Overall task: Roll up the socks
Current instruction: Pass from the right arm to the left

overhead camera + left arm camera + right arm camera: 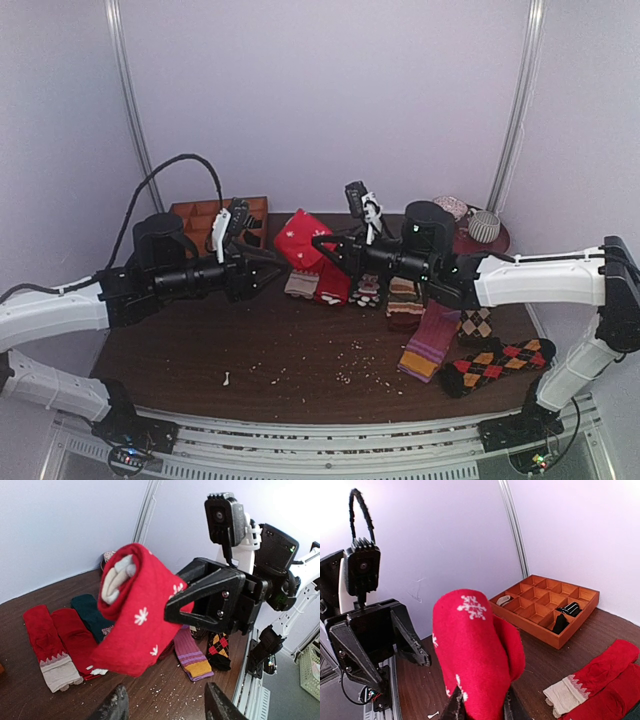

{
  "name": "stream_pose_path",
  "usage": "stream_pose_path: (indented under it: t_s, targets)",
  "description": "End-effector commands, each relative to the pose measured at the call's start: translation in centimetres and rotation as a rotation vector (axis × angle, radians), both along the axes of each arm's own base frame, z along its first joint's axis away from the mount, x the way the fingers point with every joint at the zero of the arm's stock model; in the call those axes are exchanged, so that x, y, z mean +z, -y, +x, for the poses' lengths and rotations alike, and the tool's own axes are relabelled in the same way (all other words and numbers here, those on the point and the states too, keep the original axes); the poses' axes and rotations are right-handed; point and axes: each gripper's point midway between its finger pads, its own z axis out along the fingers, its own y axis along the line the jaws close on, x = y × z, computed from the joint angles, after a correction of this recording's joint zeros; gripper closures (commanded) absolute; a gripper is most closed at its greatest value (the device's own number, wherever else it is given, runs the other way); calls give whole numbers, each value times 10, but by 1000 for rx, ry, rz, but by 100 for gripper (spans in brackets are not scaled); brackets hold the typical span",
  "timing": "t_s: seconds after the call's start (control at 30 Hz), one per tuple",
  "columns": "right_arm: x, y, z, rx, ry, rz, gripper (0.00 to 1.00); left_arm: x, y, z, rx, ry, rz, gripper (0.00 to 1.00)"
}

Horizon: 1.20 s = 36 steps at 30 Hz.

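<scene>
1. My right jaws are nearly closed on the socks (303, 240), gripping the bundle by one edge and holding it up off the table (250, 350).
2. The socks are a fat, loose roll. They are bright red with small white snowflakes, and a cream layer shows at one open end.
3. The roll hangs in the air just right of the tray (200, 212), whose compartments hold a few small dark and pale items.
4. My left jaws stand partly open and empty. They reach in from the tray's side and point at the roll without touching it.
5. Two flat red socks (52, 640) with pale cuffs lie side by side on the table below the roll, also right of the tray. A dark green sock (92, 612) lies just beside them.
6. Well to the right of the tray lie a purple sock (432, 342) with an orange end and a pair of argyle socks (497, 362).
7. Pale crumbs (355, 372) are scattered on the table nearer my bases than the tray.
</scene>
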Motion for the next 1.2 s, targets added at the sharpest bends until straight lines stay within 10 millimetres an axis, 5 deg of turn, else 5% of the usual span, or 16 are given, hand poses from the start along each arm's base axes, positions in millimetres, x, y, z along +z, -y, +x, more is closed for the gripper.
stream_pose_path:
  t_s: [0.0, 1.17]
  targets:
    - [11, -4, -13, 41, 28, 64, 100, 22, -3, 15, 66, -8, -127, 48]
    - [-3, -34, -38, 194, -39, 145, 100, 36, 21, 11, -86, -9, -299, 48]
